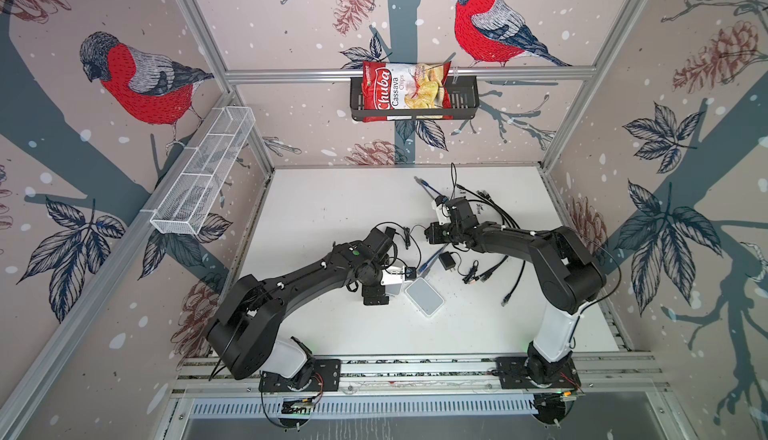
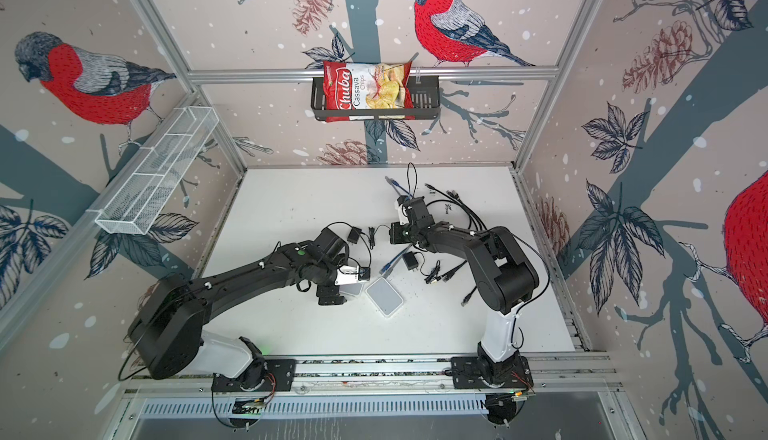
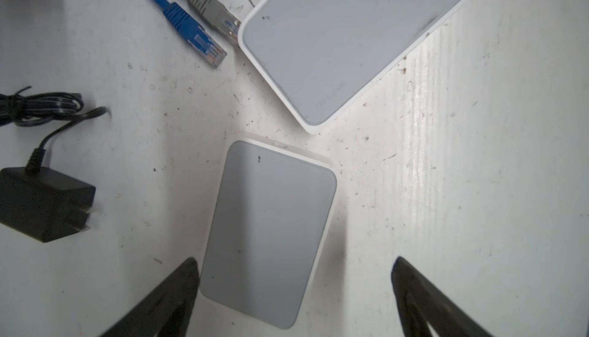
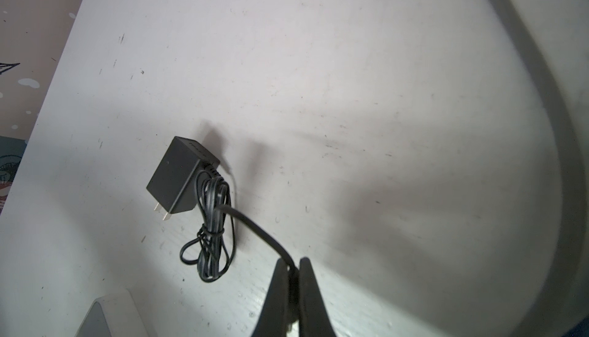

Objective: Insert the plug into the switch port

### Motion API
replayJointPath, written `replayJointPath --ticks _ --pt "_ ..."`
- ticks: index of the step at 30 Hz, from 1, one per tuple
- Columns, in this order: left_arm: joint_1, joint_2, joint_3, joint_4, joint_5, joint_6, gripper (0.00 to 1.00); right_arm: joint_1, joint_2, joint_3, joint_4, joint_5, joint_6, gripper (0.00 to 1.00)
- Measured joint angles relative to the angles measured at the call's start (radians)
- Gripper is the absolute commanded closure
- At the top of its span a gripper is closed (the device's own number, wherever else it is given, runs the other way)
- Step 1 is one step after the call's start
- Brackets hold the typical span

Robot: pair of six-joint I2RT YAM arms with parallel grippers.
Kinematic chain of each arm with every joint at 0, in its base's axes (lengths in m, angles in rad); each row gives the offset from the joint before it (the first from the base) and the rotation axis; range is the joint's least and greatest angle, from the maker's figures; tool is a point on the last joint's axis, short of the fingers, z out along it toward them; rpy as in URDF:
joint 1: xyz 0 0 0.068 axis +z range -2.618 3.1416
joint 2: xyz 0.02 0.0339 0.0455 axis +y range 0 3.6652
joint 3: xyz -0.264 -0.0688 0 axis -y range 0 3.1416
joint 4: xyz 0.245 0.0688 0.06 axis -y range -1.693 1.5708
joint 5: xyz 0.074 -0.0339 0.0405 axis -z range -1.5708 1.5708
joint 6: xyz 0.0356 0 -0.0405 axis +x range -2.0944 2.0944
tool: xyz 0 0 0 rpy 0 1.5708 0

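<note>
In both top views you see a scuffed white table [image 1: 332, 217] boxed in by bullfinch-papered walls [image 1: 291, 22], with a chips bag [image 1: 405, 86] in the rear basket [image 1: 463, 97]. In your left wrist view, the left gripper [image 3: 294, 262] is spread wide over a white switch [image 3: 271, 224]. In your right wrist view, the right gripper [image 4: 294, 265] pinches a black cord [image 4: 255, 227] running toward the power adapter [image 4: 178, 179]; the plug tip is hidden.

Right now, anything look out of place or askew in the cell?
Chips bag in the wall basket doesn't fit with network gear. The two switches lie askew to each other: one switch under the open left gripper, second switch beside it. Right gripper is shut on a black adapter cord.
</note>
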Motion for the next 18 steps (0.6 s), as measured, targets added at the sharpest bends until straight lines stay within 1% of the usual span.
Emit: replayJointPath --ticks 9,18 --pt "0.000 0.091 0.031 0.002 -0.071 0.023 0.09 -0.003 0.001 0.000 0.006 -0.007 0.000 0.94" --pt "0.026 0.132 0.072 -0.001 -0.098 0.067 0.10 -0.005 0.011 0.000 0.008 -0.023 0.000 0.93"
